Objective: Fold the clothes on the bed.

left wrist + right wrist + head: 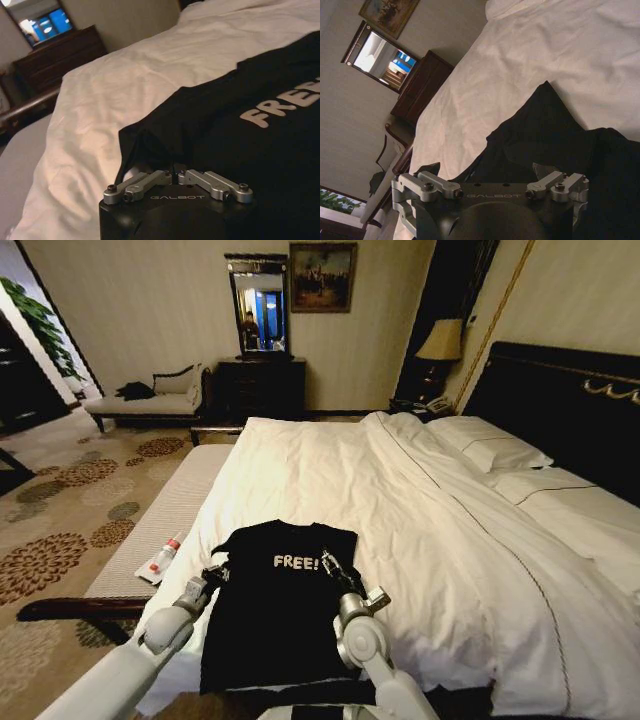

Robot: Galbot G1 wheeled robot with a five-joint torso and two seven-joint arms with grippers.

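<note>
T-shirt (278, 615): black, "FREE!" on chest, lying flat at the near edge of the bed (420, 510).
Handling: I judge it light, limp, likely to slide on the sheet; sleeves and shoulders are best for taking hold.
Left gripper (213, 575): at the left sleeve; my wrist view suggests fingers pinched into the cloth.
Right gripper (331, 567): at the right shoulder; it is fully open.

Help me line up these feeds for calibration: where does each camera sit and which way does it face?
Head: high, looking down the bed; both arms flank the T-shirt.
Left wrist: behind the left gripper at a sleeve, facing the dresser.
Right wrist: behind the right gripper, over the shirt.
Shared: T-shirt, white bedding, dresser.
</note>
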